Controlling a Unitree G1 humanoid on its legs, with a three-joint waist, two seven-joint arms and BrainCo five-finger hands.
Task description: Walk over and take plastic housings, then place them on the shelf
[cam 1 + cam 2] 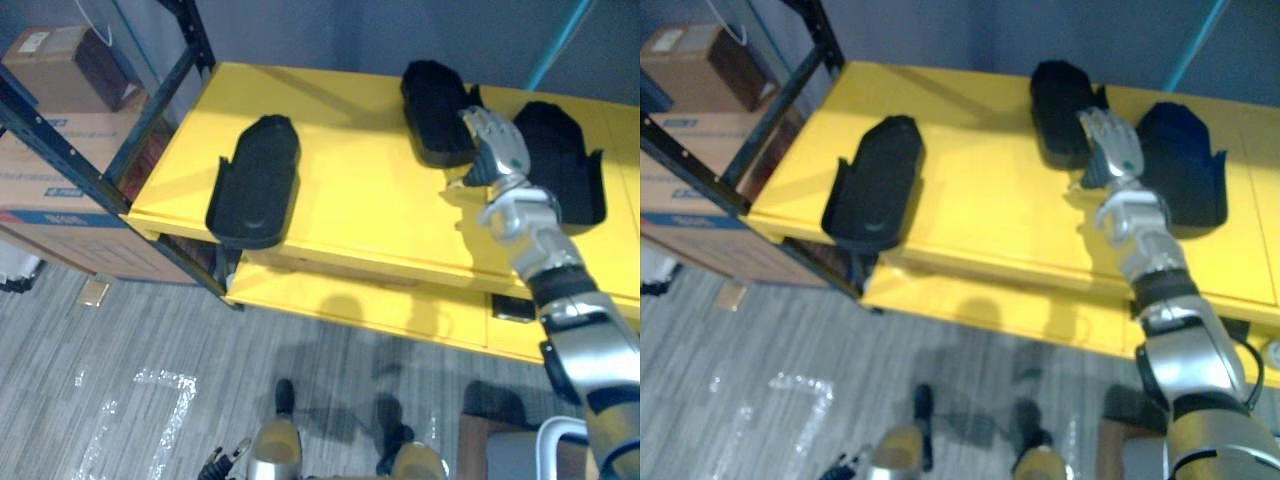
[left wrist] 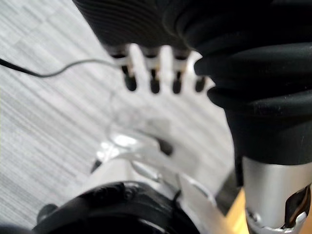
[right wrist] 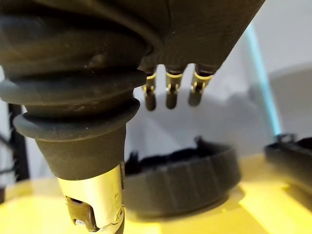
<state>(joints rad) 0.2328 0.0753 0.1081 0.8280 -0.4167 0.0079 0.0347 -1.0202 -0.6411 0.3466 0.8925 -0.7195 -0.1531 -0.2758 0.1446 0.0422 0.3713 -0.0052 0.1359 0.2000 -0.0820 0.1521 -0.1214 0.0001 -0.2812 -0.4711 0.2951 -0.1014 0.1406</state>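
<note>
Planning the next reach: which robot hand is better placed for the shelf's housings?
Probably right: the right robot hand is beside the middle housing; the left robot hand hangs over the floor.

Left housing [image 1: 255, 180], middle housing [image 1: 432, 105] and right housing [image 1: 565, 170] lie along the shelf [image 1: 370, 200].

**A Silver Robot with Dark Fingertips**

The robot's right arm [image 1: 585, 345] is shiny silver-grey. It is made of fat round pieces with black rings between them. The right hand [image 1: 497, 140] is silver too, with some darker bits. Up close, the base of its thumb wears a black rubber cover [image 3: 73, 73] with bumpy ribs, like a thick sleeve. Thin silver fingers [image 3: 169, 95] with dark tips sit in a row. The thumb [image 3: 95, 200] is a smooth silver tube with little dark holes. The left hand [image 2: 161, 53] looks the same, with a black ribbed cover, pale fingers and dark tips.
</note>
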